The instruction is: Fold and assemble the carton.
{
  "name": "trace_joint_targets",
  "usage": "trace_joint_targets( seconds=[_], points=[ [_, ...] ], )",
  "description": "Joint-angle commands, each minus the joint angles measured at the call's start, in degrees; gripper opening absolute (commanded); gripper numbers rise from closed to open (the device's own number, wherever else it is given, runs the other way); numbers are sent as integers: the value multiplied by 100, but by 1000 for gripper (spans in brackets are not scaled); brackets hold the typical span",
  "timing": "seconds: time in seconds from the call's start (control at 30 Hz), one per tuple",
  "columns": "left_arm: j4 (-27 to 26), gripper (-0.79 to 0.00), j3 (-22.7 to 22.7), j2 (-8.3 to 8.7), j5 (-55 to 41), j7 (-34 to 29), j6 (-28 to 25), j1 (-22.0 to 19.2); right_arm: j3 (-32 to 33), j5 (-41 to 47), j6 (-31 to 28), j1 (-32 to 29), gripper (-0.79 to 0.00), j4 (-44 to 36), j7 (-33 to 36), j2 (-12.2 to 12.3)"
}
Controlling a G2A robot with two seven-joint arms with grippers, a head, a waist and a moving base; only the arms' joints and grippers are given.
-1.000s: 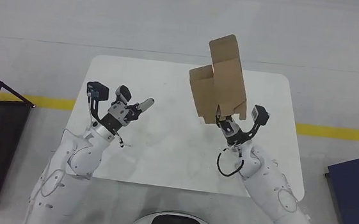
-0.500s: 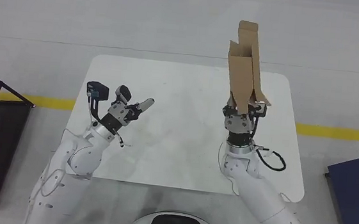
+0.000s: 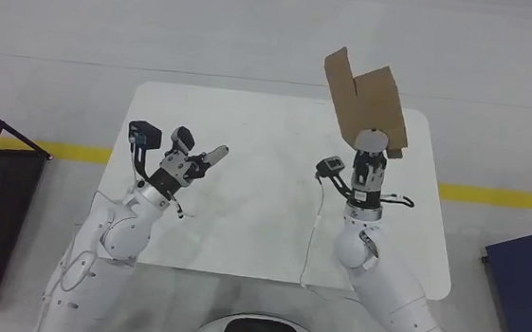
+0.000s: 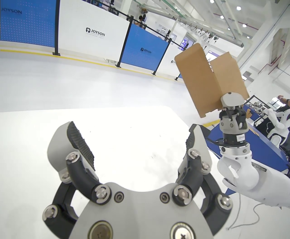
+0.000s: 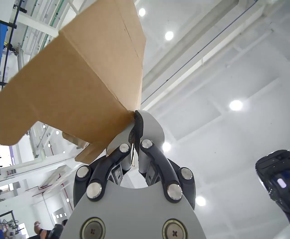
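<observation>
carton (image 3: 374, 101): plain brown cardboard, part-folded, flaps splayed, held aloft | right gripper (image 3: 371, 139): clamped on its bottom edge | left gripper (image 4: 136, 138): fingers apart

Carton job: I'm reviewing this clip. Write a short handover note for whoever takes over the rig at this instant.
Right gripper: shut on the lower edge of the brown cardboard carton, holding it in the air over the far right part of the white table.
Left gripper: open, holding nothing, over the table's left side, well apart from the carton.
Done: the carton is off the table and its panels are partly spread, with a flap sticking up loose.
Left: fold the flaps and close it into a box, probably with the left gripper helping.
</observation>
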Motion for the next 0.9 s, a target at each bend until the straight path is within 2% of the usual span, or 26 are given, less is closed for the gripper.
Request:
trace_joint_targets(
  seconds=[0.0, 0.13, 0.27, 0.33, 0.43, 0.5, 0.63, 0.7, 0.87],
  points=[
    [0, 0, 0, 0, 0, 0, 0, 0, 81, 18, 185, -30, -785, -67, 40, -11],
    [0, 0, 0, 0, 0, 0, 0, 0, 206, -25, 367, -120, -785, -191, 17, -32],
    [0, 0, 0, 0, 0, 0, 0, 0, 344, -298, -79, -218, -785, -363, 0, -63],
    [0, 0, 0, 0, 0, 0, 0, 0, 464, -1212, -983, -284, -785, -462, 392, -67],
    [0, 0, 0, 0, 0, 0, 0, 0, 464, -3167, -3173, -345, -785, -452, 1014, -104],
    [0, 0, 0, 0, 0, 0, 0, 0, 387, -3872, -4058, -322, -785, -391, 1084, -150],
    [0, 0, 0, 0, 0, 0, 0, 0, 276, -5190, -5309, -172, -785, -125, 977, -213],
    [0, 0, 0, 0, 0, 0, 0, 0, 297, -6134, -5735, -48, -785, -76, 583, -241],
    [0, 0, 0, 0, 0, 0, 0, 0, 504, -9118, -6938, 31, -785, -108, -620, -255]
  ],
)
